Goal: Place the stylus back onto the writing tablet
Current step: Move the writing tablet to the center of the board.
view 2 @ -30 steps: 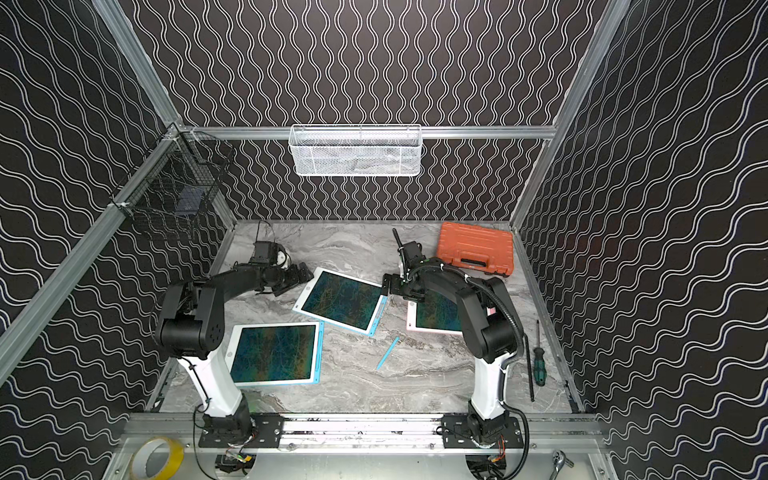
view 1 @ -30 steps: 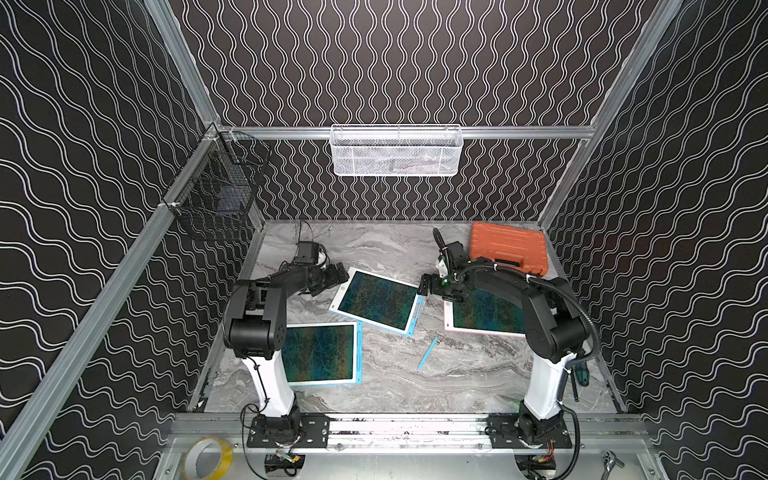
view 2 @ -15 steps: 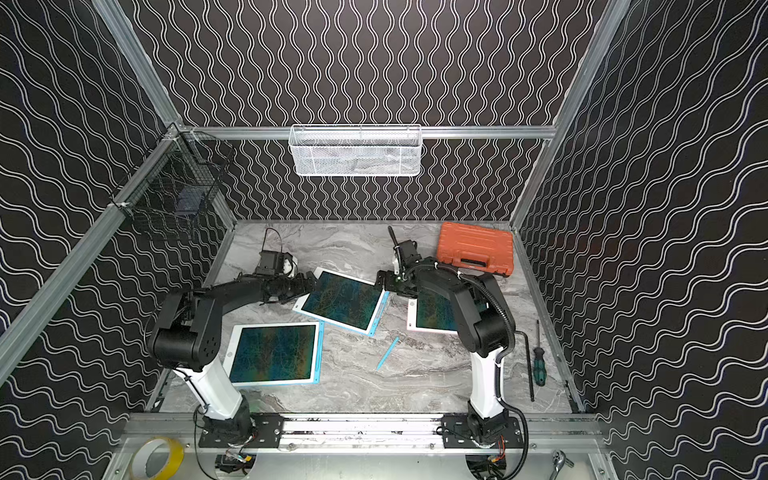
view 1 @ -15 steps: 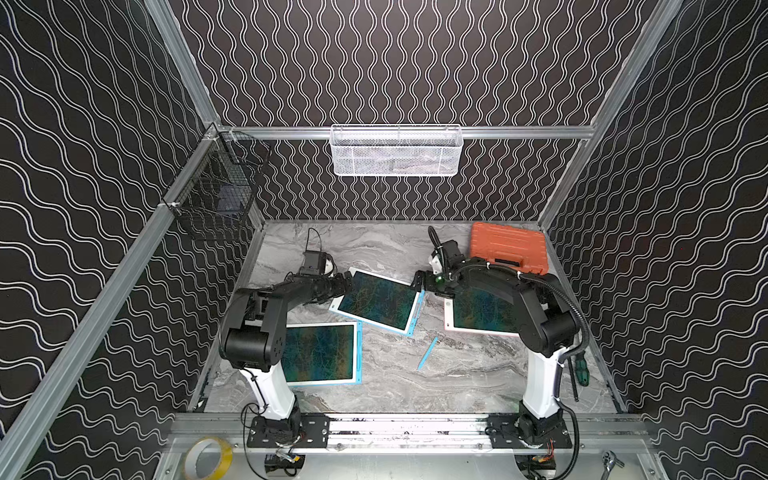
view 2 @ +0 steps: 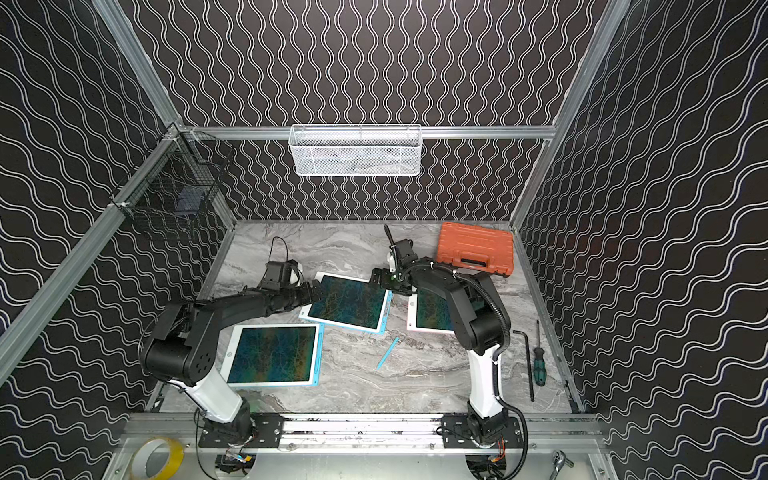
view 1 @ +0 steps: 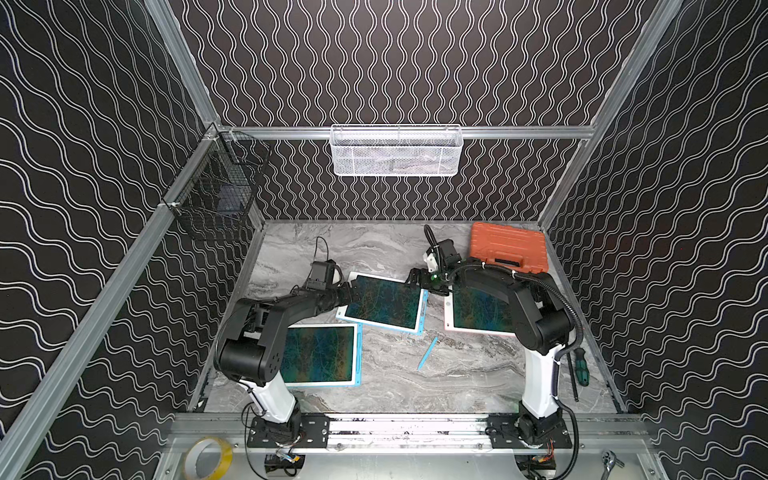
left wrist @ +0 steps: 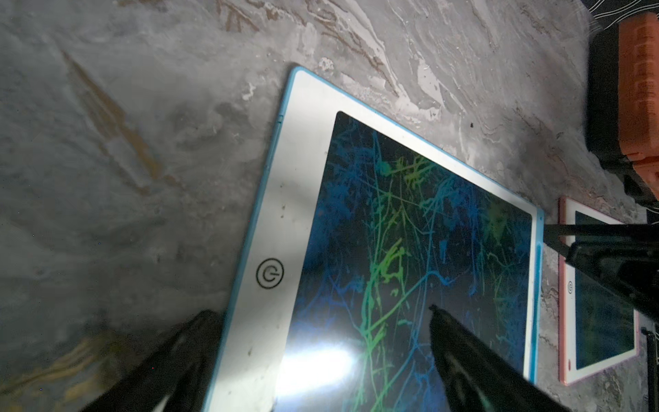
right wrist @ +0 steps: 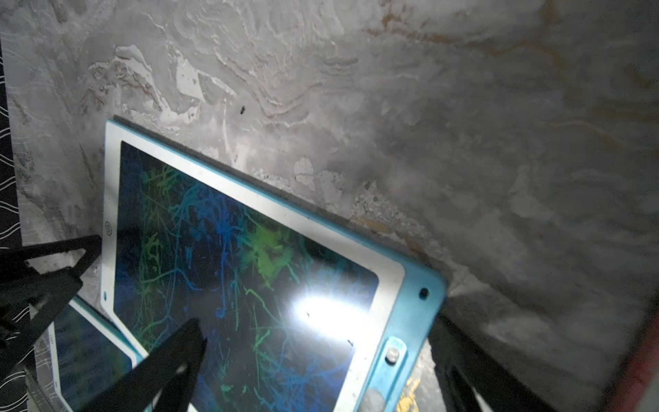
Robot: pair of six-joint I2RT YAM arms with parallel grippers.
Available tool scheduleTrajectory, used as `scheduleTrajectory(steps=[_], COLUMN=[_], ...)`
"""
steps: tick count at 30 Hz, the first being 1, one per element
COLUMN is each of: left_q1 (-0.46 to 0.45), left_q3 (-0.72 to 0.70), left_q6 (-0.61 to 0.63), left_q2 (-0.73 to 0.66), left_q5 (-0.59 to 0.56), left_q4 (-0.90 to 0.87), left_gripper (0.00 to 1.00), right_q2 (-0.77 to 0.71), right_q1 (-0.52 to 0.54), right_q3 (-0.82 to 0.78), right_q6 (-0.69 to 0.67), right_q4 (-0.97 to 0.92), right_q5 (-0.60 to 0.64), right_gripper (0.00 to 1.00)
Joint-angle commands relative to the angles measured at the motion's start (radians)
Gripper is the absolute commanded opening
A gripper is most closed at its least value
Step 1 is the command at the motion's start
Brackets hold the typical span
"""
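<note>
A thin blue stylus (view 1: 428, 353) (view 2: 387, 354) lies loose on the marble table, in front of the middle writing tablet (view 1: 384, 303) (view 2: 347, 303). That tablet is blue-framed, with a scribbled dark screen, and lies askew. My left gripper (view 1: 354, 293) (left wrist: 320, 311) is open and straddles the edge with the power button; one finger (left wrist: 463, 356) is over the screen. My right gripper (view 1: 412, 279) (right wrist: 317, 323) is open across the opposite blue edge of the tablet (right wrist: 231, 249). Neither holds anything.
A second blue tablet (view 1: 320, 353) lies front left and a pink-framed one (view 1: 478, 309) at the right under my right arm. An orange case (view 1: 507, 247) stands back right. A screwdriver (view 1: 582, 365) and hex key (view 2: 528, 361) lie by the right wall. Wire baskets (view 1: 395, 151) hang on the walls.
My left gripper has moved right onto the middle tablet's left edge. My right gripper has moved left to its far right corner. Both stayed open; the stylus has not moved.
</note>
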Motion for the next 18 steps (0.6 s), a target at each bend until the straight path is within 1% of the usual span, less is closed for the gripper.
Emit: scheduleTrajectory(steps=[1,5,10,18], left_q1=[-0.016,-0.03,-0.032,-0.037], left_q3=[-0.044,-0.062,-0.09,-0.099], left_q6=[-0.085,-0.09,-0.112,-0.118], left_q2=[0.004,-0.016,-0.034,-0.065], left_q5=[0.046,0.026,0.029,0.011], left_q4=[-0.258,-0.271,-0.253,-0.272], left_gripper=[0.96,0.96,0.96,0.96], right_q2=[0.029,0.029,0.027,0.027], right_q1=[0.005,0.013,0.019,0.025], right_q3=[-0.007,-0.012,-0.02,-0.012], right_q6=[0.01,0.001,0.003,-0.001], right_q4=[-0.098,-0.098,-0.092,-0.095], right_q5=[-0.014,-0.011,-0.012,-0.007], right_gripper=[1.0,1.0,1.0,1.0])
